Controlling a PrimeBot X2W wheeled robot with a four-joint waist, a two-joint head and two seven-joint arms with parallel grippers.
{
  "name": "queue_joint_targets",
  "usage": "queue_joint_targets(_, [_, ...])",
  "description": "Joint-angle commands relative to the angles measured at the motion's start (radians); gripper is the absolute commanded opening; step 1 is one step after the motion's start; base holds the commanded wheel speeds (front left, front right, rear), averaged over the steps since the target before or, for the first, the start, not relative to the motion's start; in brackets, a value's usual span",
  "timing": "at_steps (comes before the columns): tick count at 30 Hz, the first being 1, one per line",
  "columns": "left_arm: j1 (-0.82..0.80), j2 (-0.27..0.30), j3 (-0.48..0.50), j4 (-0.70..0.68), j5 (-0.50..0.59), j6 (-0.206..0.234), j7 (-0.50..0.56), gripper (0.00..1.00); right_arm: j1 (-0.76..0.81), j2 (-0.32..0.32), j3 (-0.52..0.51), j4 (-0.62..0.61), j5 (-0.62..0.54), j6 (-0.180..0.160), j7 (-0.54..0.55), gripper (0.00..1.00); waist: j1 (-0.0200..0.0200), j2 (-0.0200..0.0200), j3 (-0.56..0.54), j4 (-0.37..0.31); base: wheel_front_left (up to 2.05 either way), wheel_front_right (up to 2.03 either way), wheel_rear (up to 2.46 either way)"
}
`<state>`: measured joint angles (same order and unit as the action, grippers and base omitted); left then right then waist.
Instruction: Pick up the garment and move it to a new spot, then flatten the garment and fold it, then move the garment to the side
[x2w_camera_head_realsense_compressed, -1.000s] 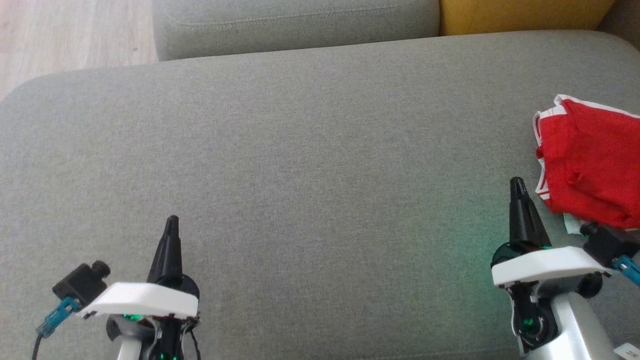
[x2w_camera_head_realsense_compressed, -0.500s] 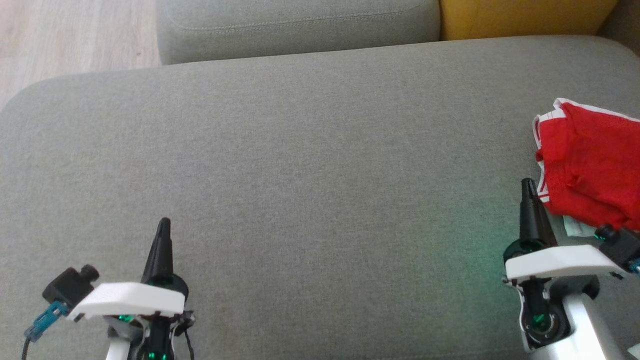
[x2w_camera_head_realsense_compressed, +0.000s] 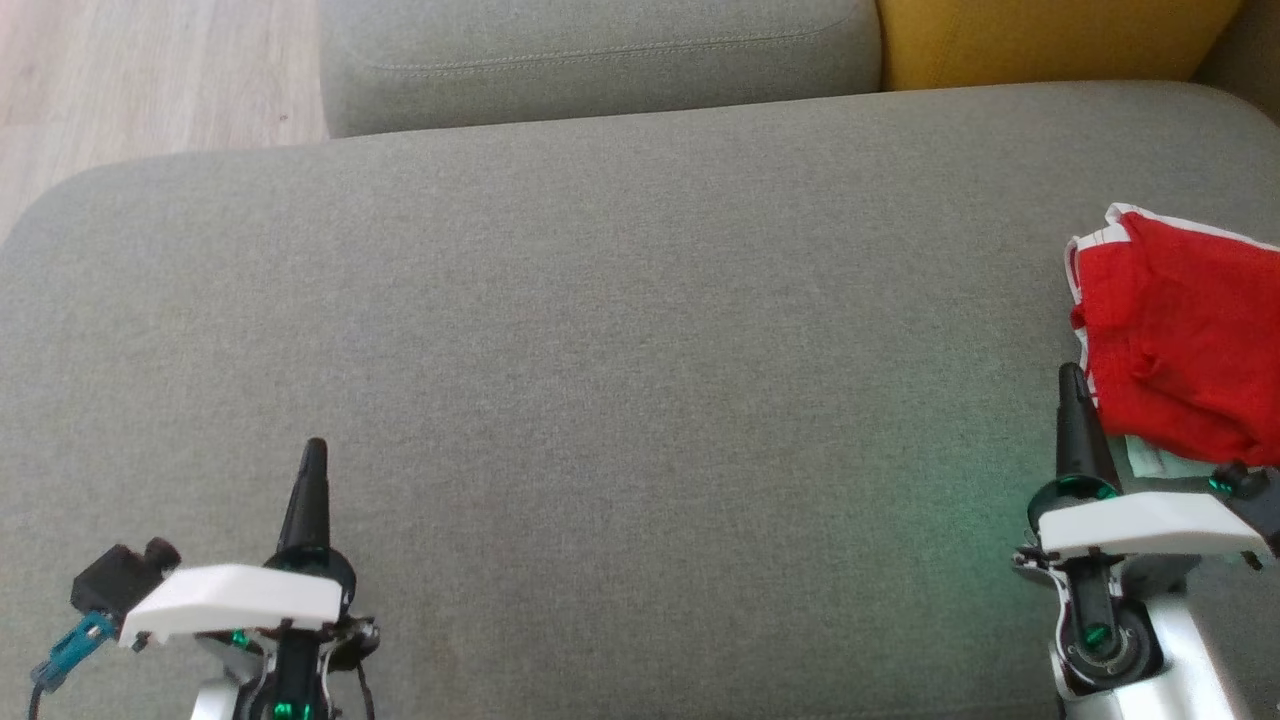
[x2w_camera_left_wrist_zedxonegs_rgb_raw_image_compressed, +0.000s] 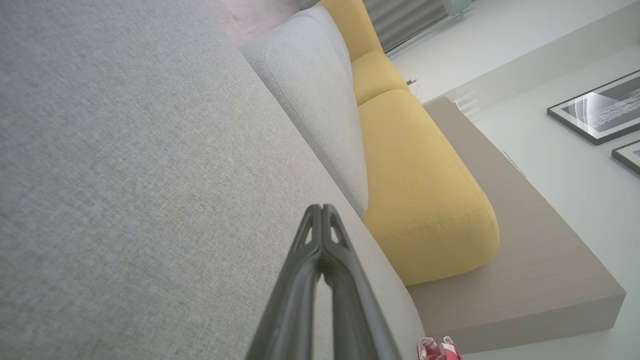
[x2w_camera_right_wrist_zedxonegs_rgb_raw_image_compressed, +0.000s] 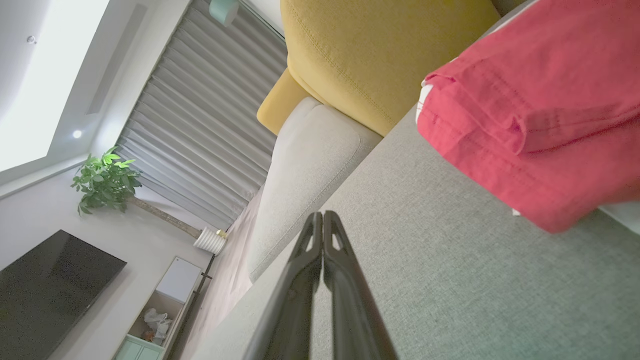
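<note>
Red cotton garment with white trim (x2w_camera_head_realsense_compressed: 1180, 340) lies at the far right edge of the grey woven sofa seat (x2w_camera_head_realsense_compressed: 640, 350), about halfway between its front and back edges. It's stacked in layers, hems roughly lined up, so I read it as folded and set aside. That spot leaves the middle of the seat free. A pale scrap (x2w_camera_head_realsense_compressed: 1150, 458) pokes out under its near edge; can't tell what it is.

Left gripper (x2w_camera_head_realsense_compressed: 314, 447): fingers pressed together, nothing in them, near the front left of the seat. Right gripper (x2w_camera_head_realsense_compressed: 1071, 374): also pinched together and empty, tip just beside the garment's near-left corner, contact unclear.

Closed jaws fit arms with nothing left to hold. Judgement: task is at or near its end. Grey back cushion (x2w_camera_head_realsense_compressed: 600, 50) and mustard-yellow cushion (x2w_camera_head_realsense_compressed: 1050, 40) line the back edge.
</note>
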<state>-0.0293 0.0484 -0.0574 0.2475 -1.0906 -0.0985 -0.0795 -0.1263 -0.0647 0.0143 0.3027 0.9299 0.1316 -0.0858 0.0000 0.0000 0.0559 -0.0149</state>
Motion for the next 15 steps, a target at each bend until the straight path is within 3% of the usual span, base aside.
queue_joint_targets(1, [-0.054,0.016,0.027,-0.029,-0.027,-0.009,0.007,0.00,-0.011,-0.016,0.002,-0.040,0.039,-0.001,0.007,0.00,0.0000,0.0000,-0.002,0.001,0.00,0.00,0.00])
queue_joint_targets(15, [-0.059,0.017,0.054,-0.023,-0.146,-0.014,0.045,0.00,-0.003,-0.015,-0.019,-0.045,0.195,-0.001,0.044,0.00,0.0000,0.0000,-0.013,0.004,0.00,0.00,0.00])
